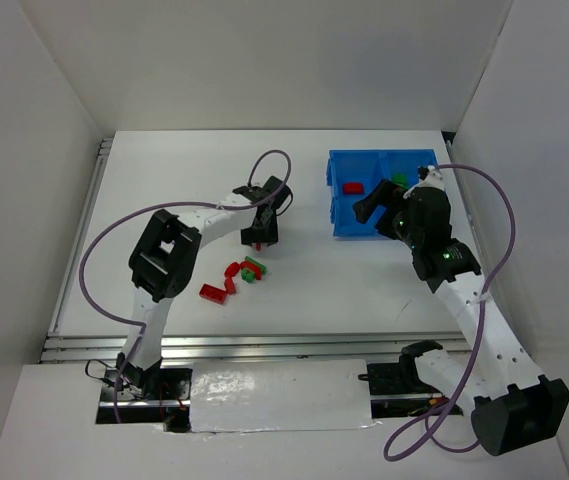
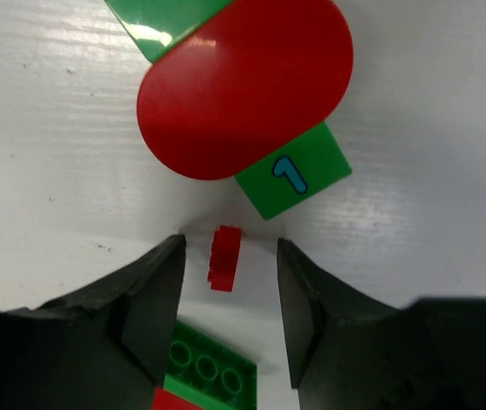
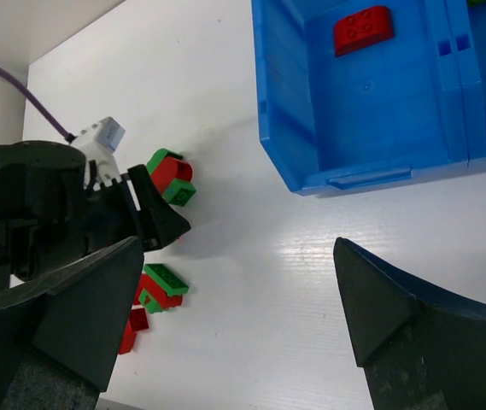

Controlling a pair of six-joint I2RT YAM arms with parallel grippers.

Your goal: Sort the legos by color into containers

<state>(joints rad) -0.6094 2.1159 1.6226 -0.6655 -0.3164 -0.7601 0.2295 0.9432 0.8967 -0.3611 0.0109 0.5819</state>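
A tiny red lego (image 2: 225, 256) lies on the white table between the fingers of my left gripper (image 2: 230, 248), with a gap on each side; the jaws are open and narrow. From above, that gripper (image 1: 258, 240) points down just beyond a small heap of red and green legos (image 1: 234, 278). A large rounded red piece (image 2: 243, 85) and a green tile marked 1 (image 2: 298, 171) lie ahead of the fingers. The blue containers (image 1: 342, 222) hold a red lego (image 1: 353, 187) in the left compartment and a green one (image 1: 399, 179) in the right. My right gripper (image 1: 389, 198) hangs wide open and empty by the bin's near side.
In the right wrist view the bin's near wall (image 3: 379, 175) is at upper right, its divider (image 3: 456, 77) between the compartments, and the left arm's black wrist (image 3: 46, 213) at left beside scattered legos (image 3: 161, 286). White walls enclose the table on three sides.
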